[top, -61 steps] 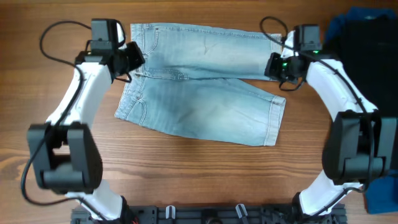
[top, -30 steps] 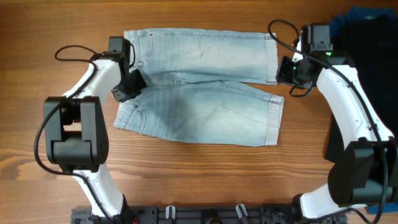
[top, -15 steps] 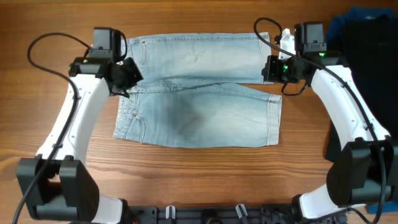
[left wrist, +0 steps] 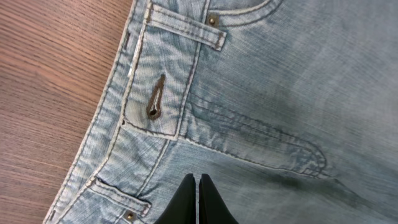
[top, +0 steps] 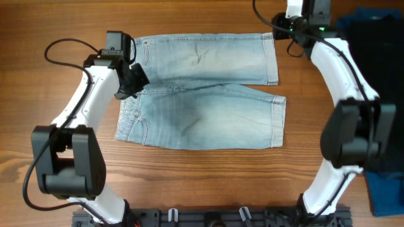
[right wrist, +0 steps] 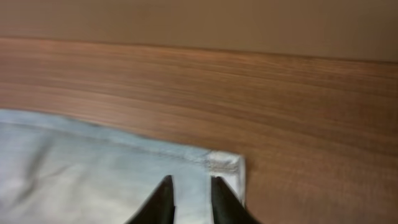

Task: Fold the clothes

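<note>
The light blue, faded denim shorts [top: 208, 94] lie flat on the brown wooden table [top: 189, 183]. The left gripper [left wrist: 198, 180], fingers pressed together, sits over their fly near the buttonhole [left wrist: 154, 99]. The right gripper [right wrist: 189, 180], fingers slightly apart and empty, hovers at the far leg's hem corner. A black garment [top: 379, 75] beside the shorts is cut off by the frame edge.

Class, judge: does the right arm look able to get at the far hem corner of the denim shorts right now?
Probably yes: the right gripper hangs right at that hem corner of the denim shorts, nothing lying between them.
</note>
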